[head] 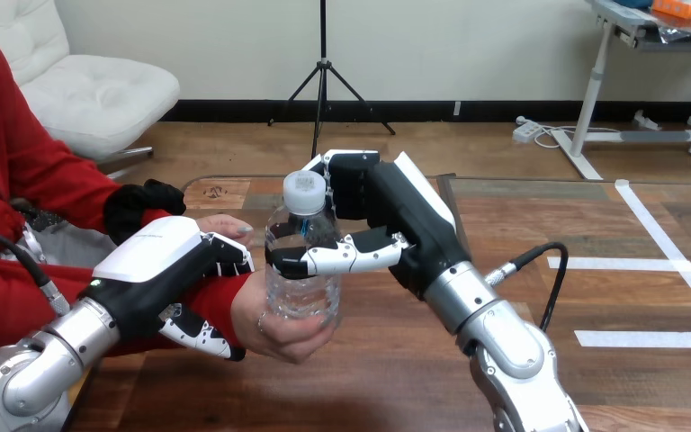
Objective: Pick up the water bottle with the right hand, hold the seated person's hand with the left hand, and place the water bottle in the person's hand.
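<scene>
White tape strips [625, 263] lie on the wooden table's [396, 369] right part.

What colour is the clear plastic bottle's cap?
White cap on the clear plastic bottle; best in head view.

Left of the water bottle [301, 270], passage is blocked: the left hand [157, 270] is over the person's forearm. Right of the bottle, the right hand [396, 211] grips it and the right arm [495, 333] bars that side. Beneath it, the person's hand [279, 328] cups its base. Bare table [369, 378] lies nearer than the bottle and beyond the right arm.
</scene>
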Tool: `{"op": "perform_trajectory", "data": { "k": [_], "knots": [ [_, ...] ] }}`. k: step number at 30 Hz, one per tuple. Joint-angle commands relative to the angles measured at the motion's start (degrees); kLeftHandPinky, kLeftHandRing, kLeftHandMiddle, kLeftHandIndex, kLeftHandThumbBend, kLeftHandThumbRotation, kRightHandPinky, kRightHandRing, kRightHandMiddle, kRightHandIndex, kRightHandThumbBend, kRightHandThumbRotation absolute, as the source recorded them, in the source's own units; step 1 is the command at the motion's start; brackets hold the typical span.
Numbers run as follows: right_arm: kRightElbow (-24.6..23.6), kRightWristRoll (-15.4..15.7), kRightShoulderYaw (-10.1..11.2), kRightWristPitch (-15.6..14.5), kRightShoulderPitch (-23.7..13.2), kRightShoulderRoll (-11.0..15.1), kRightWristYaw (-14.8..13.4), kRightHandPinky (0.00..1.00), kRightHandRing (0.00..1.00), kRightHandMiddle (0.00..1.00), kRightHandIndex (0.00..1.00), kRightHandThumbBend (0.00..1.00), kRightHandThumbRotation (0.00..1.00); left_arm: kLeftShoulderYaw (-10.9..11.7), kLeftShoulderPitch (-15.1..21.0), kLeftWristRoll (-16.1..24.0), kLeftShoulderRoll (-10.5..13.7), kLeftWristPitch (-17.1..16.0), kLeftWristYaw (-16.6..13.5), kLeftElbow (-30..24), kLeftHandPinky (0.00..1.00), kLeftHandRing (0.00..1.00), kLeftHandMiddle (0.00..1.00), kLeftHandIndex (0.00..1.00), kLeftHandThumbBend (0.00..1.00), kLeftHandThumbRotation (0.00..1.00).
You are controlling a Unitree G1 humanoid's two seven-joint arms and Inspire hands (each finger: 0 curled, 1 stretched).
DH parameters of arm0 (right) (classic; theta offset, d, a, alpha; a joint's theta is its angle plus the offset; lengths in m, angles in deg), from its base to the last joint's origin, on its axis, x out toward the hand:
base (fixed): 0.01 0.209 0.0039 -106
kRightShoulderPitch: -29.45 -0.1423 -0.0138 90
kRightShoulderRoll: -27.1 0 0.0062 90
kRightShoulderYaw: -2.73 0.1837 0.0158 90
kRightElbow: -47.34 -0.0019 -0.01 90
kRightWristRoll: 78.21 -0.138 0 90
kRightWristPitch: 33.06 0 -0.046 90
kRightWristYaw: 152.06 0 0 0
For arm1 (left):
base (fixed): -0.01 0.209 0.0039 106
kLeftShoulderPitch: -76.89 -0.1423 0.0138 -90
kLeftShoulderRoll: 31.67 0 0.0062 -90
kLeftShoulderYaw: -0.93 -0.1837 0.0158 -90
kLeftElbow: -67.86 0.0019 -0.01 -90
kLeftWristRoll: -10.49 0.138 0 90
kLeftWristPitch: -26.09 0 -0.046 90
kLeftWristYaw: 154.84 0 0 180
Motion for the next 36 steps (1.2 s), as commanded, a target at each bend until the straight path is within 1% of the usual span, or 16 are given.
{"op": "perform_trajectory", "data": {
  "k": [1, 7, 16, 25, 36],
  "knots": [
    [-4.36, -0.67, -2.43, 2.25, -1.69, -3.52, 0.33, 0.32, 0.36, 0.42, 0.43, 0.91, 0.00, 1.62, 8.60, -1.30, -4.26, -1.70, -2.91, -3.60, 0.31, 0.36, 0.44, 0.45, 0.76, 0.00],
    [-4.12, -0.71, -2.59, 2.55, -1.46, -3.79, 0.45, 0.31, 0.35, 0.42, 0.43, 0.91, 0.00, 1.77, 8.66, -1.28, -4.39, -2.52, -3.54, -3.40, 0.31, 0.36, 0.44, 0.45, 0.75, 0.00],
    [-4.59, -0.40, -2.91, 1.75, -1.10, -3.89, 0.36, 0.29, 0.34, 0.42, 0.43, 0.91, 0.00, 1.63, 8.87, -0.67, -4.37, -2.62, -4.49, -2.68, 0.29, 0.35, 0.42, 0.44, 0.74, 0.00],
    [-4.34, -0.88, -2.93, 1.59, -1.10, -4.07, 0.86, 0.31, 0.36, 0.43, 0.43, 0.91, 0.00, 1.65, 8.88, -0.61, -4.26, -2.46, -4.35, -2.47, 0.28, 0.34, 0.42, 0.44, 0.74, 0.02],
    [-4.74, 0.41, -2.92, 1.12, -1.15, -3.38, 0.33, 0.33, 0.38, 0.44, 0.45, 0.91, 0.00, 1.65, 8.87, -0.43, -4.10, -2.45, -4.25, -1.85, 0.28, 0.34, 0.42, 0.44, 0.73, 0.02]
  ]
}}
